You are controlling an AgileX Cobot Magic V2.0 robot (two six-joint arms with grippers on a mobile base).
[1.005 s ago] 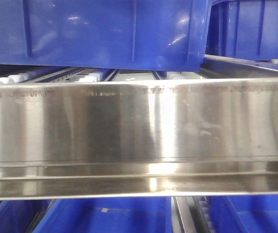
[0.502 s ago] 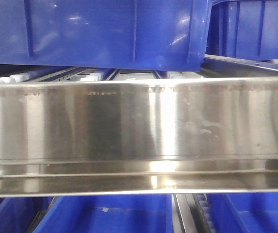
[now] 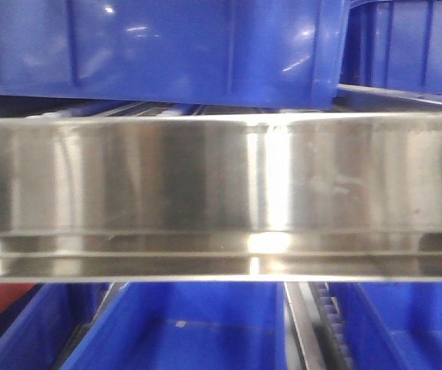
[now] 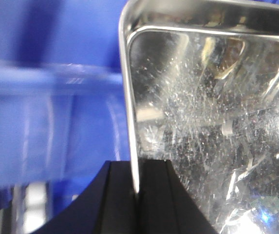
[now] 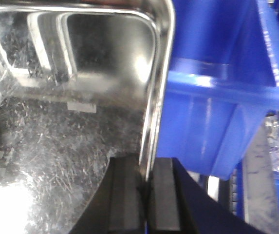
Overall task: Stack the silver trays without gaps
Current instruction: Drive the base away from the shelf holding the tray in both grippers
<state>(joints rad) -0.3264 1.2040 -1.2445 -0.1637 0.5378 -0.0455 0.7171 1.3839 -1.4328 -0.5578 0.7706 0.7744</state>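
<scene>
A silver tray, mirror-shiny and scratched inside, fills the right of the left wrist view. My left gripper is shut on its left rim, one black finger on each side. The same kind of tray fills the left of the right wrist view. My right gripper is shut on its right rim. That rim shows two bright edges close together; I cannot tell whether a second tray lies in it. A tray but no gripper shows in the front view.
The broad steel side of the tray spans the front view. Blue plastic bins stand above it and below it. A blue bin is close to the right of the tray, and blue plastic is to its left.
In the front view the tray now sits higher and the bins have shifted right. The white rollers behind the tray are hidden, and a red patch shows at the bottom left.
</scene>
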